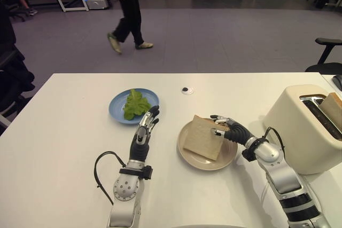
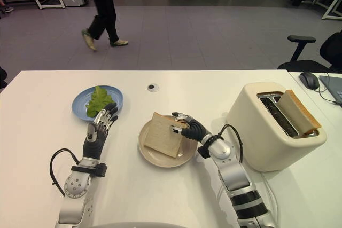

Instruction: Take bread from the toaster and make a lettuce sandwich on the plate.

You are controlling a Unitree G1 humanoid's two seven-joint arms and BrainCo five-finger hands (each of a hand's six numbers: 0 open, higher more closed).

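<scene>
Gripping a pale square bread slice (image 1: 202,139) on the tan round plate (image 1: 228,156), the right hand (image 1: 233,130) curls its fingers around the edge. Left hand (image 1: 144,133) is held above the table, fingers straight, empty.

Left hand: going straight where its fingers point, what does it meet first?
Unclear: the fingers of the left hand are raised above the table by the near rim of the round blue plate holding the green lettuce leaf, but whether their path meets it or passes above can't be told.

We see a pale bread slice (image 2: 164,134) tilted on the tan plate (image 2: 160,160), lettuce (image 2: 99,101) on a blue plate (image 2: 80,109), and another slice (image 2: 300,111) standing in the cream toaster (image 2: 256,137).
</scene>
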